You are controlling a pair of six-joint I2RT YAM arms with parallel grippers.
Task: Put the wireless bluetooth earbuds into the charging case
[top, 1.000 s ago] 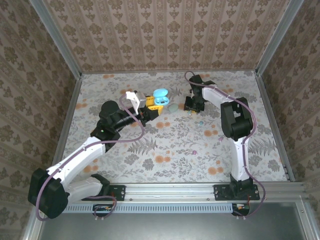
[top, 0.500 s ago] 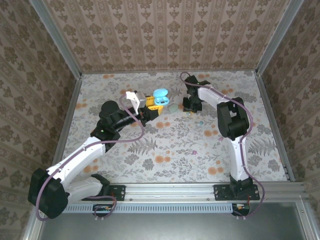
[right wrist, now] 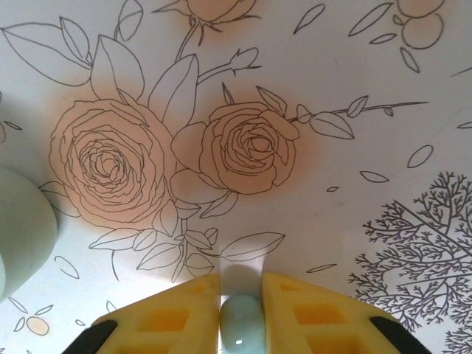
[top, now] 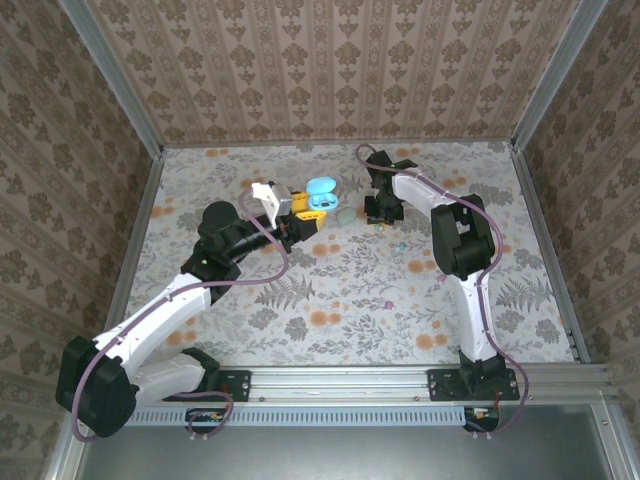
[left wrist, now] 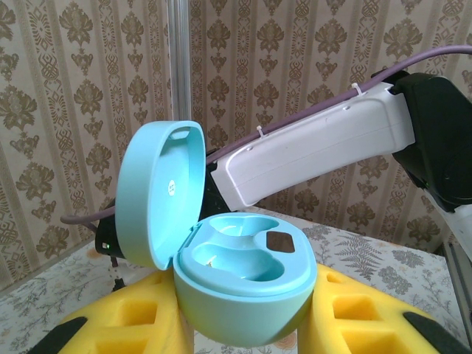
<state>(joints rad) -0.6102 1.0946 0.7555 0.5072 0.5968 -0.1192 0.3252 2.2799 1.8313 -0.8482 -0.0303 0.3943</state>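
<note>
While clear of side walls (top: 70, 200), case (top: 320, 193)

charging case (left wrist: 243, 299): light blue | earbud (right wrist: 241, 320): pale mint | table cover (right wrist: 354, 96): orange roses | walls (top: 330, 70): beige damask

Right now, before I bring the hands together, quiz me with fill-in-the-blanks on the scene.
The light blue plastic charging case in the left hand has its lid ___. The right hand pinches a small pale green earbud between its ___ fingers. Another pale green rounded piece lies on the table between the case and the ___ hand. Missing: open; yellow; right.
</note>
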